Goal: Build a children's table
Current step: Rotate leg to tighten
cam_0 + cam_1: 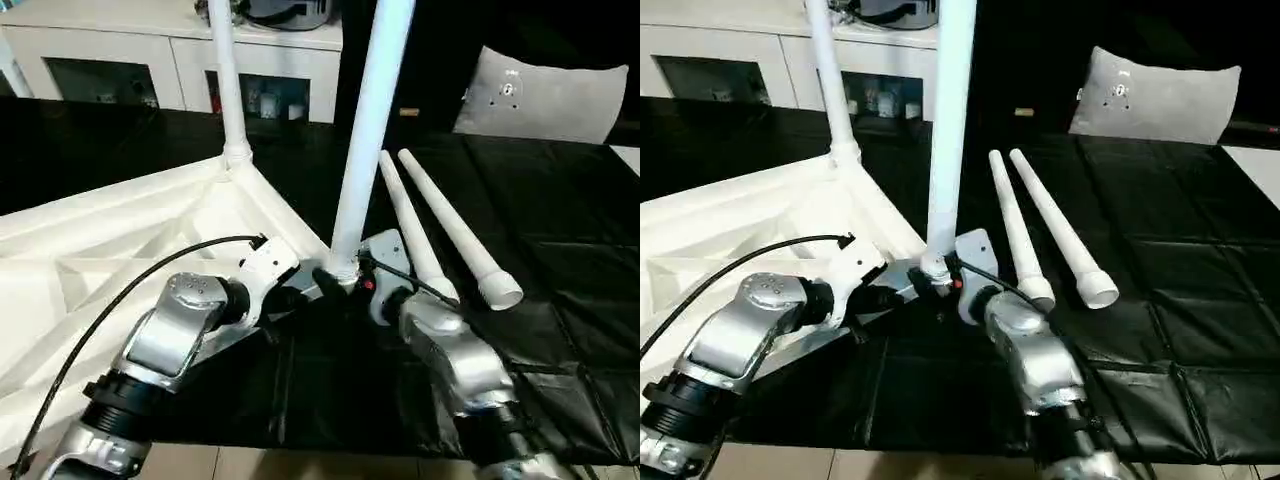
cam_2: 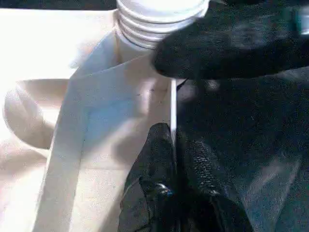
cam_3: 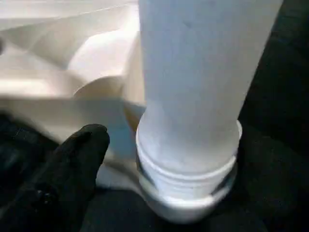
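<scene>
Tabletop: one, white (image 1: 120,250), lying underside up on the black sheet (image 1: 560,230), its raised rim and moulded ribs facing up; it takes the left part of the head views.
Legs: four in all.
Standing legs: two. One (image 1: 228,80) rises from the far corner socket. The other (image 1: 368,130) stands at the near corner, its ribbed threaded end (image 2: 161,19) at the socket (image 3: 186,193) there; how deep it sits cannot be told.
Loose legs: two (image 1: 415,235) (image 1: 455,235), lying side by side on the sheet to the right of the near corner, thin ends pointing away, wide open ends toward the robot.
Left gripper: (image 2: 175,145) at the near corner of the tabletop; its two black fingers (image 2: 149,169) are pinched together on the thin rim edge, one each side of it.
Right gripper: (image 1: 345,278) at the base of the near standing leg. One black finger (image 3: 72,164) shows beside the socket collar; the other is hidden, so whether it clasps the leg cannot be told.
Cables: two, black (image 1: 120,290), one looping over each forearm.
Pillow-like bag: one, grey-white (image 1: 545,95), at the far right of the sheet.
Cabinet: one, white (image 1: 130,60), behind the sheet.
</scene>
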You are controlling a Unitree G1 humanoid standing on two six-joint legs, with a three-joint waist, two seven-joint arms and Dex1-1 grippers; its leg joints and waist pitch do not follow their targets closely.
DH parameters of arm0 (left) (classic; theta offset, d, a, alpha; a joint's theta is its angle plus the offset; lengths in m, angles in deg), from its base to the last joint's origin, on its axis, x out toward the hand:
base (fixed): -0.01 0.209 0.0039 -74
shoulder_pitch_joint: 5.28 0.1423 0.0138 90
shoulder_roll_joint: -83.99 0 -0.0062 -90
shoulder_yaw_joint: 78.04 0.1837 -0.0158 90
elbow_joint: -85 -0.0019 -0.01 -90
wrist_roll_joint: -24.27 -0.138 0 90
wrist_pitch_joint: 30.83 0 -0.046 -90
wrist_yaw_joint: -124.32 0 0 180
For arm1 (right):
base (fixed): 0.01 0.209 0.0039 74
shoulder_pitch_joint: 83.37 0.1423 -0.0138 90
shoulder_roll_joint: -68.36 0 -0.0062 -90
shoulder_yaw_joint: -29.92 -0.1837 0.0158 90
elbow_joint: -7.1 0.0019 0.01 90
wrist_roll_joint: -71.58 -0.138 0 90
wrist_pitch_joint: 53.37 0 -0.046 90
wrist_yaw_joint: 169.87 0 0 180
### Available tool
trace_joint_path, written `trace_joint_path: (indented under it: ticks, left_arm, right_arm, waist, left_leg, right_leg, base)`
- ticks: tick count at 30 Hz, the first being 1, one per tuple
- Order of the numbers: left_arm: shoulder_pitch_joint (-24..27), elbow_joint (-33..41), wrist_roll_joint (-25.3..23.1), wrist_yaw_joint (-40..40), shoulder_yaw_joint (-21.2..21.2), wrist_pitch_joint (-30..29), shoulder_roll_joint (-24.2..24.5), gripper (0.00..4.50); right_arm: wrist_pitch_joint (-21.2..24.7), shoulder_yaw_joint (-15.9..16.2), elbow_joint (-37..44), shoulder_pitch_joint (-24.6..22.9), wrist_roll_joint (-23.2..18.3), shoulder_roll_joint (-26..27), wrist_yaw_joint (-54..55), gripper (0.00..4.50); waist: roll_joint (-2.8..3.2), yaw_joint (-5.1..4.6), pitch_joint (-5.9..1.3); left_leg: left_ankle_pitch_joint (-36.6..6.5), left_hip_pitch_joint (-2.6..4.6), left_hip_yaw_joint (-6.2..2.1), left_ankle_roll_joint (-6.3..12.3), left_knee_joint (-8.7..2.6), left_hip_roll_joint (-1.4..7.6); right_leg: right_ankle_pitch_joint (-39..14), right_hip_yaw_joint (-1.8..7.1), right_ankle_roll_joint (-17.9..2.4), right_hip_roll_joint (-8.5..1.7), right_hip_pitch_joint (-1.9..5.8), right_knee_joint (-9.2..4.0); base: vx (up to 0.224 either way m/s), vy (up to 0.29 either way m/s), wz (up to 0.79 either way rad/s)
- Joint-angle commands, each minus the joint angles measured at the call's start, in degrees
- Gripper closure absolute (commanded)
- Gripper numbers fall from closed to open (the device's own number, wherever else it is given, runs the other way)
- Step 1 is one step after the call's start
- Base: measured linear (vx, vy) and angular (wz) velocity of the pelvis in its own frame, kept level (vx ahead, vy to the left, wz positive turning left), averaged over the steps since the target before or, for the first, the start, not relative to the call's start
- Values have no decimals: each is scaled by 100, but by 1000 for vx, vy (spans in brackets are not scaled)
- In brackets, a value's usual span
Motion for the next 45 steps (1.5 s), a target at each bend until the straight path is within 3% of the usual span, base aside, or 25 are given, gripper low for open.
trace_joint_path:
  ticks: [1, 7, 8, 12, 18, 22, 23, 25, 44, 45]
  left_arm:
    - [-208, -23, 5, 114, -28, 372, 121, 450]
    - [-251, -291, 128, 758, 122, 907, 505, 450]
    - [-249, -390, 174, 1168, 220, 1420, 675, 450]
    - [-266, -484, 235, 1665, 360, 1756, 891, 450]
    - [-314, -590, 325, 2449, 569, 2168, 1195, 450]
    - [-385, -682, 341, 2631, 631, 2339, 1246, 450]
    - [-425, -748, 351, 2762, 657, 2462, 1271, 450]
    - [-441, -772, 350, 2823, 672, 2508, 1281, 450]
    - [-536, -982, 274, 2929, 730, 2750, 1197, 450]
    - [-532, -983, 269, 2903, 725, 2735, 1189, 450]
  right_arm:
    - [11, 240, 215, -100, -167, -128, -525, 6]
    - [-112, 196, 377, -142, -314, -806, -1352, 6]
    - [-216, 212, 390, -131, -407, -1106, -1786, 6]
    - [-209, 217, 425, -57, -612, -1496, -2461, 6]
    - [-322, 420, 303, 184, -637, -1887, -3185, 6]
    - [-457, 583, 222, 260, -551, -1980, -3351, 6]
    - [-382, 659, 232, 280, -633, -2016, -3607, 6]
    - [-334, 675, 235, 290, -679, -2015, -3693, 6]
    - [-423, 801, -24, 413, -689, -1783, -3699, 174]
    - [-413, 811, -17, 398, -686, -1780, -3691, 174]
  waist:
    - [86, 29, -325]
    - [85, 59, -325]
    - [86, 84, -322]
    - [82, 122, -332]
    - [80, 207, -332]
    - [65, 227, -333]
    - [36, 221, -332]
    - [50, 225, -343]
    - [59, 235, -347]
    - [39, 231, -344]
  left_leg:
    - [-695, -14, -58, 160, -382, 180]
    - [-762, 6, -57, 168, -378, 192]
    - [-741, 0, -58, 208, -376, 190]
    - [-667, 15, -39, 268, -369, 204]
    - [-679, 38, -41, 219, -379, 226]
    - [-677, 31, -34, 186, -376, 217]
    - [-656, 18, -34, 198, -374, 216]
    - [-587, 12, -39, 223, -370, 217]
    - [-565, 22, -37, 167, -368, 221]
    - [-579, 21, -34, 166, -368, 221]
  right_leg:
    - [-670, 315, -994, -463, 343, -469]
    - [-899, 316, -1050, -478, 328, -481]
    - [-842, 317, -1046, -479, 332, -487]
    - [-516, 317, -1169, -477, 329, -439]
    - [-623, 308, -1225, -503, 322, -425]
    - [-682, 311, -1197, -509, 330, -424]
    - [-659, 308, -1189, -502, 336, -423]
    - [-549, 307, -1197, -506, 344, -403]
    - [-527, 302, -1230, -509, 343, -391]
    - [-542, 302, -1226, -505, 342, -397]
  base:
    - [0, 0, 0]
    - [0, 0, 0]
    - [0, 0, 0]
    - [0, 0, 0]
    - [0, 0, 0]
    - [0, 0, 0]
    - [0, 0, 0]
    - [0, 0, 0]
    - [0, 0, 0]
    - [0, 0, 0]
